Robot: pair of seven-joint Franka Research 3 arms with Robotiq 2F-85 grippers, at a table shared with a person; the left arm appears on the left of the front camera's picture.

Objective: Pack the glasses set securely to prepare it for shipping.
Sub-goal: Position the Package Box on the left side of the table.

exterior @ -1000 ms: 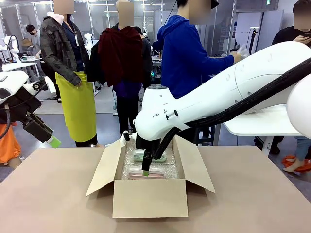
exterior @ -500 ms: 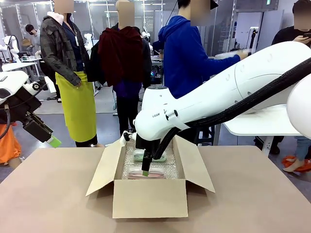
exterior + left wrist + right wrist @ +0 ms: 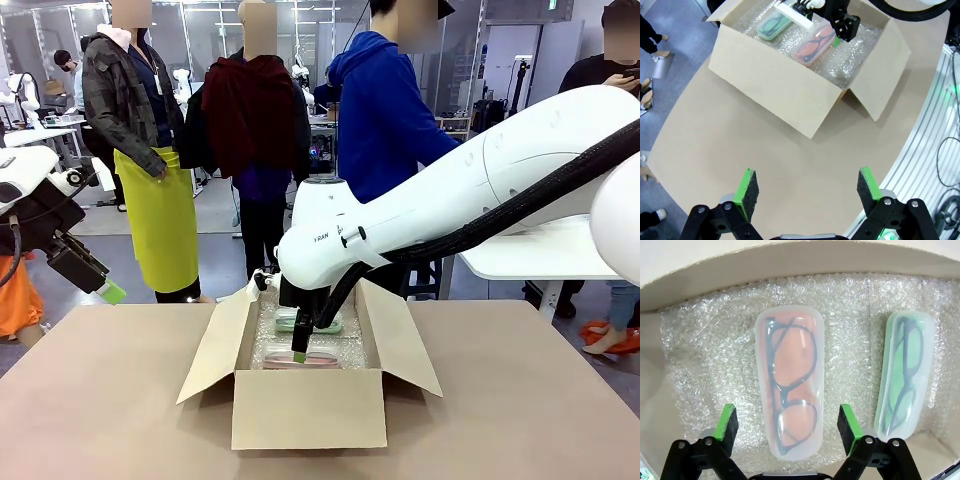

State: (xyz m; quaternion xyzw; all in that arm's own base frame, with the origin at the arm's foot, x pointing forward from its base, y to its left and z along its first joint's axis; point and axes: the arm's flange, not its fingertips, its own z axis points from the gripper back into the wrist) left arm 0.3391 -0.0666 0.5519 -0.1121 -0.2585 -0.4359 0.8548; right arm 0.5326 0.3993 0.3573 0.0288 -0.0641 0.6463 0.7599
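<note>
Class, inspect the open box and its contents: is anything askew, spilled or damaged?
Nothing stands out. The pink case and green case lie flat, side by side and apart, on bubble wrap inside the cardboard box, both intact. The right gripper hangs open over the pink case.

Matt cardboard box [image 3: 308, 408]; glossy bubble wrap [image 3: 715, 355] lining.

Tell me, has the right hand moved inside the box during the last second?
No. In the front view the right hand stays at the same spot above the pink glasses case, unchanged against the cardboard box and its front wall.
</note>
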